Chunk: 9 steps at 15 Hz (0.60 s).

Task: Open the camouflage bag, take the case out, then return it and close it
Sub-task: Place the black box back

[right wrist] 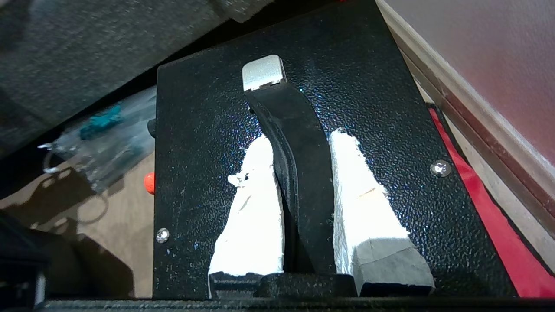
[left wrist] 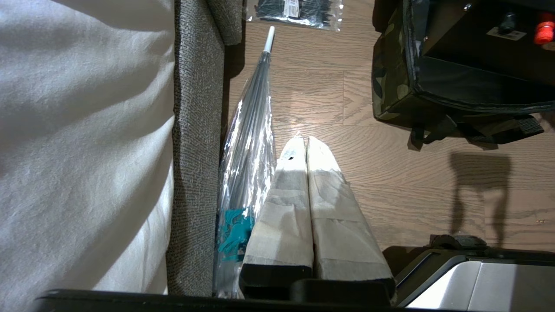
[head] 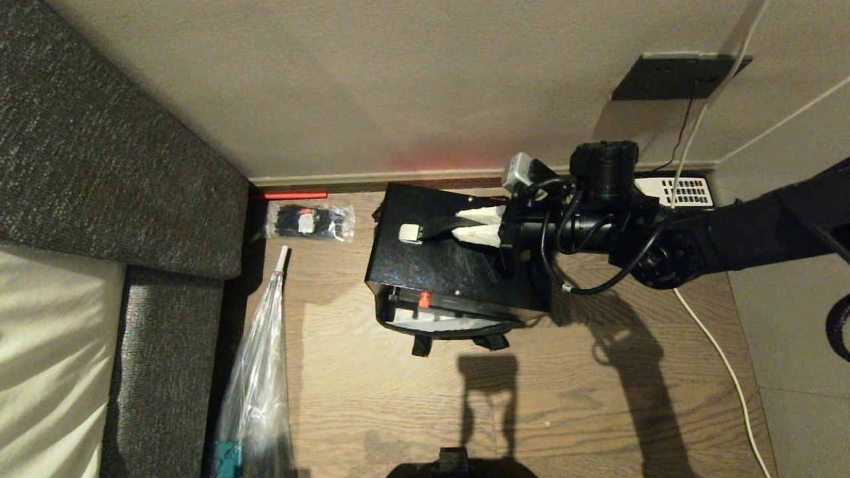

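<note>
The black case sits partly raised out of the open camouflage bag on the wooden floor by the wall. My right gripper reaches in from the right and is shut on the case's black handle, which has a silver end. A small red mark shows on the case's near side. The bag's red lining shows beside the case. My left gripper hangs shut and empty over the floor, near the sofa.
A grey sofa fills the left. A clear packet of black ties and a plastic-wrapped umbrella lie between the sofa and the bag. The wall runs right behind the bag. A telephone and a white cable lie on the right.
</note>
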Motion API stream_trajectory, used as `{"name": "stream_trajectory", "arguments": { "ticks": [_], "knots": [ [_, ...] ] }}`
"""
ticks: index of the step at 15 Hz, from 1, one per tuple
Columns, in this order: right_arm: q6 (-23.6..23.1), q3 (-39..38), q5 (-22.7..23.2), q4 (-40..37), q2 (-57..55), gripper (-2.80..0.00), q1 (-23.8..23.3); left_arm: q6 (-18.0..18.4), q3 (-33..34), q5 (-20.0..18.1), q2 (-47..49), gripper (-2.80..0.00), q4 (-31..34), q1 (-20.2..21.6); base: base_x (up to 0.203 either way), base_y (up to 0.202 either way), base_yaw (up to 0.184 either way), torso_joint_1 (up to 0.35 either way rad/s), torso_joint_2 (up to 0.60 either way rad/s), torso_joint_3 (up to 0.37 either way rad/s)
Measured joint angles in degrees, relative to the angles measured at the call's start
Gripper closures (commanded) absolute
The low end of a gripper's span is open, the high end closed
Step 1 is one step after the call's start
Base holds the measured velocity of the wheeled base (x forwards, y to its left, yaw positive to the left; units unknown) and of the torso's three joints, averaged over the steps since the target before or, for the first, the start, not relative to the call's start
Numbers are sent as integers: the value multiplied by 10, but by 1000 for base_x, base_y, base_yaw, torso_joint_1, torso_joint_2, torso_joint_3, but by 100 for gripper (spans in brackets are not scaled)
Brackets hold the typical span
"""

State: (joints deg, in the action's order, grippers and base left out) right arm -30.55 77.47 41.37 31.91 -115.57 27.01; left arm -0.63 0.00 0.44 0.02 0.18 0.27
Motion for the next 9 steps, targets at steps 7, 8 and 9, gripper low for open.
{"name": "stream_trajectory", "arguments": {
  "ticks": [7, 8, 9],
  "knots": [
    [-16, -33, 2, 7, 12, 0, -1, 0, 0, 0, 0, 0, 0, 1, 0, 0, 0, 0, 0, 0],
    [-16, -35, 2, 7, 10, 0, -1, 0, 0, 0, 0, 0, 0, 0, 0, 0, 0, 0, 0, 0],
    [-16, -35, 2, 7, 7, 0, -1, 0, 0, 0, 0, 0, 0, 0, 0, 0, 0, 0, 0, 0]
  ]
}}
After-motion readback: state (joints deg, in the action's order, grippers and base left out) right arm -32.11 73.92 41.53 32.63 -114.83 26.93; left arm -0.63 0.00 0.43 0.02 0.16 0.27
